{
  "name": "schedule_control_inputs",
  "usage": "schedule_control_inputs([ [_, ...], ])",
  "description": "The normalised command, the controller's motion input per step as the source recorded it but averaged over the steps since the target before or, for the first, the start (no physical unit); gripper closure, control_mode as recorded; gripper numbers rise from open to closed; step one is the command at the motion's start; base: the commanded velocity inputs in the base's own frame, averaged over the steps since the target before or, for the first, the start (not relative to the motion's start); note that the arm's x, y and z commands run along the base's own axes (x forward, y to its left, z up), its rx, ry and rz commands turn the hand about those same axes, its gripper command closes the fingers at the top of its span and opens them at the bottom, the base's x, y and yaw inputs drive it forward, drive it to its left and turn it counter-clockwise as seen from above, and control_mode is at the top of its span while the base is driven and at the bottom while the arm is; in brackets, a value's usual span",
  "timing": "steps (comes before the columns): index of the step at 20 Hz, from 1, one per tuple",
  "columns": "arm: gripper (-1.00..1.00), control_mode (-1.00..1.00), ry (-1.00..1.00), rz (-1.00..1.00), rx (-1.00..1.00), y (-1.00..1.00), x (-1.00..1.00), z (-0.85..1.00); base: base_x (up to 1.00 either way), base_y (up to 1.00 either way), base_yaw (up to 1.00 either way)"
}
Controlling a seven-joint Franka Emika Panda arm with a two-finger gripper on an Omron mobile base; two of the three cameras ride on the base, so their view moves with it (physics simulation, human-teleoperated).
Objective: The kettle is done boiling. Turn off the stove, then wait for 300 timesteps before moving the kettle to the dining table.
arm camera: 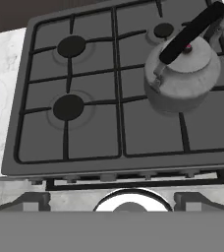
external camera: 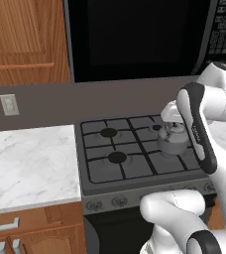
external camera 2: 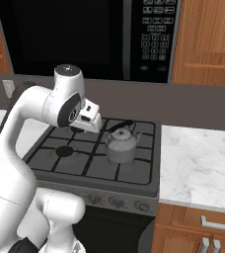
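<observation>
Hand view: the kettle (arm camera: 182,74) sits lidded on the stove (arm camera: 94,128), the tool's fingers spread apart, gripping nothing.

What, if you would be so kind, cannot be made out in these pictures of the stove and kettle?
- Left base view: the robot's white forearm covers the right side of the kettle and part of the knobs.
- Right base view: the knob settings are too small to read, and no flame can be told under the kettle.
- Hand view: the stove's front knobs are seen only edge-on; the kettle's lid knob sits behind the black handle.
</observation>
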Motion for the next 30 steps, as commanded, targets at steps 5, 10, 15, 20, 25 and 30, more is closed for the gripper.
schedule_control_inputs([
  [5, -1.00, -1.00, -0.09, -0.09, 0.04, -0.22, -0.47, 0.00, 0.00, 0.00, 0.00],
  [10, -1.00, -1.00, -0.09, -0.10, 0.09, -0.43, -0.51, 0.00, 0.00, 0.00, 0.00],
  [15, -1.00, -1.00, -0.05, -0.12, 0.14, -0.64, -0.47, 0.00, 0.00, 0.00, 0.00],
  [20, -1.00, -1.00, -0.01, -0.12, 0.14, -0.59, -0.36, -0.02, 0.00, 0.00, 0.00],
  [25, -1.00, -1.00, 0.00, -0.12, 0.13, -0.51, -0.31, -0.03, 0.00, 0.00, 0.00],
  [30, -1.00, -1.00, 0.00, -0.13, 0.15, -0.46, -0.24, -0.05, 0.00, 0.00, 0.00],
])
